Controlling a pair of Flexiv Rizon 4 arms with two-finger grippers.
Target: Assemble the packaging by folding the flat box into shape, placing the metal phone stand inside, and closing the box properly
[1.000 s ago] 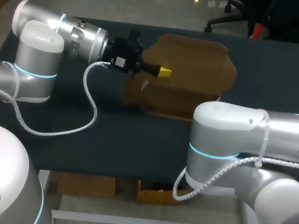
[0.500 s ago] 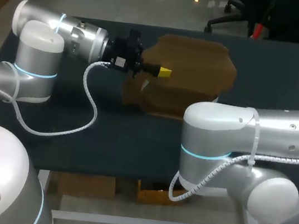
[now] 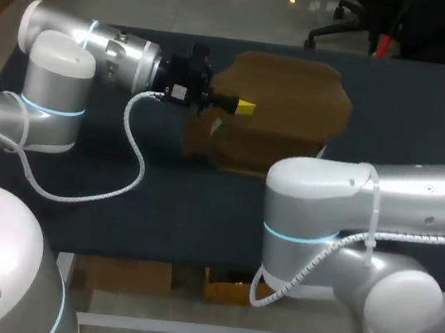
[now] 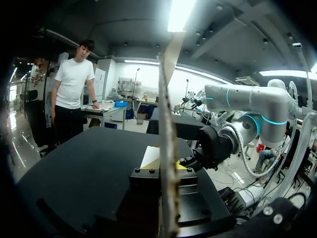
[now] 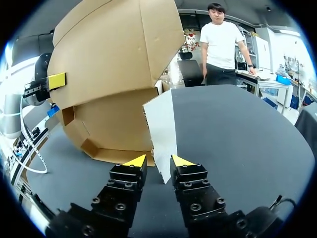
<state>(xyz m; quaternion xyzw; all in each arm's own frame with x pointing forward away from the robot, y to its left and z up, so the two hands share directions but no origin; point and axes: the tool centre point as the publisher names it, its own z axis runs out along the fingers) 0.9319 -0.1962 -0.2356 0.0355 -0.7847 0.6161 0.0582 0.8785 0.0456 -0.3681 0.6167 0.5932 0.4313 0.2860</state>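
The box is a brown cardboard shell, only partly raised. Its large panels stand tilted over the middle of the worktop, the inside is open, and it has no square shape yet. A white panel, seemingly one of its flaps, sticks out from its lower edge.

The left pincer is clamped on an upright cardboard panel, which runs edge-on between its fingers in the left wrist view. It holds the shell up from the left side. The right pincer sits low over the worktop with its fingers apart and the corner of the white panel between them; I see no grip on it. In the head view the right arm hides that pincer.

No phone stand shows anywhere. My reading is that folding is under way and unfinished, while putting the stand in and closing the box are both left to do.
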